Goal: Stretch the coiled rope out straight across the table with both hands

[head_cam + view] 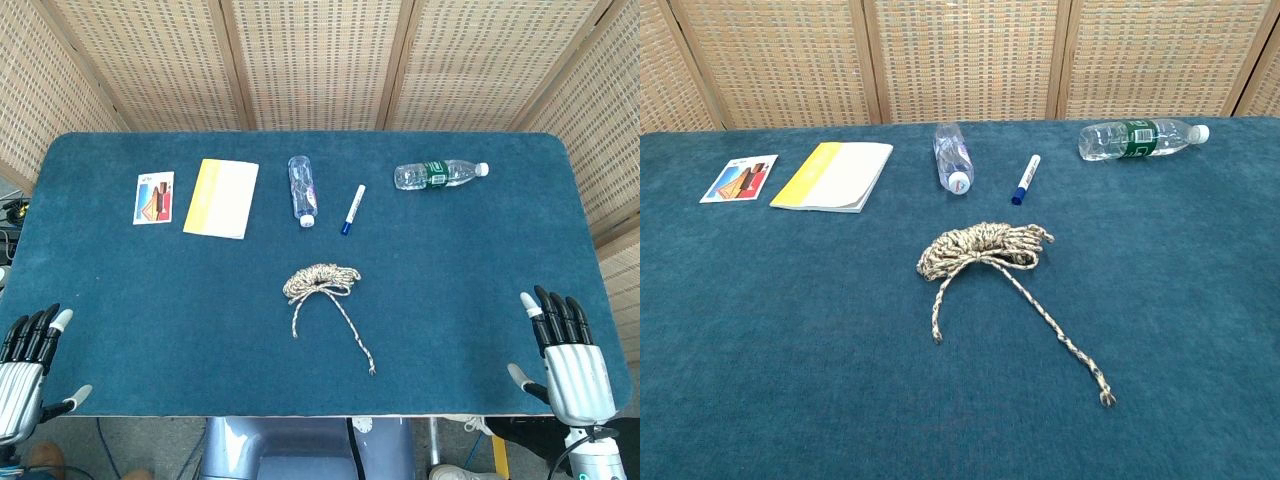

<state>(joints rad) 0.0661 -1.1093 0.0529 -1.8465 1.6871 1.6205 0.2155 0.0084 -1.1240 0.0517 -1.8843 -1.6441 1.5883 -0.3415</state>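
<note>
**Both hands waiting at the near corners, rope still coiled mid-table**

Hands are hovering at the near edge of the table, one at each corner, and only the head view is showing them. The left hand is hovering at the near left corner with its fingers straight and slightly spread, thumb out to the side, holding nothing. The right hand is hovering at the near right corner in the same way, fingers extended and apart, nothing in its grasp. Both are staying well apart from the rope.

The rope is lying near the middle of the table, a loose beige-and-dark braided coil with two free ends trailing toward the near edge: a short one to the left and a longer one running to the right, ending in a small frayed tip.

Along the far edge, left to right, are lying a small card with a red and orange picture, its print too small to read; a yellow and white booklet; a clear bottle pointing its white cap toward the near edge; a marker with a blue cap; and a second clear bottle on its side with a green label whose writing cannot be read.

Open blue cloth is stretching between the rope and each hand, and between the rope and the near edge.
</note>
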